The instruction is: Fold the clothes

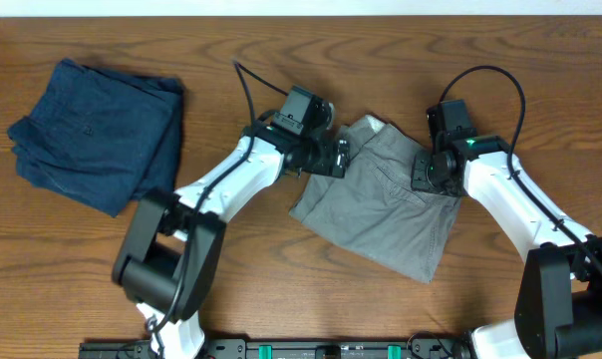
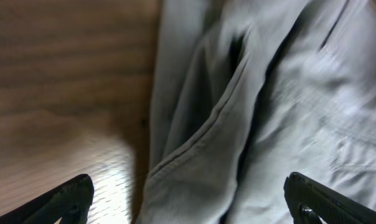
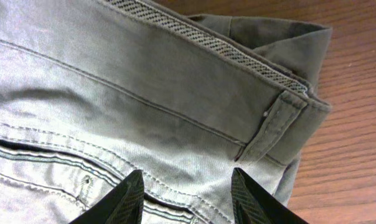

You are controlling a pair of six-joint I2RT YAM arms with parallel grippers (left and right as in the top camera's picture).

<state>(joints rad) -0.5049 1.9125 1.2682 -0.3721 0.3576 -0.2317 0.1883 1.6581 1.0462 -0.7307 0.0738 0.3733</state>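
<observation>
Left gripper [image 2: 188,186] and right gripper [image 3: 188,177] hang released above the shorts [image 1: 381,209]; we may pinch only one layer. Folds would skew.

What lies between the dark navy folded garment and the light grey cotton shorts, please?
Overhead, only bare wooden table and the left arm reaching the grey shorts.

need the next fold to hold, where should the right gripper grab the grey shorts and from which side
Probably the waistband of the grey shorts, near the belt loop, coming in from the bare table side. That edge is thick, stitched and doubled over, so it should lift cleanly, and the open right gripper hangs just short of it.
</observation>
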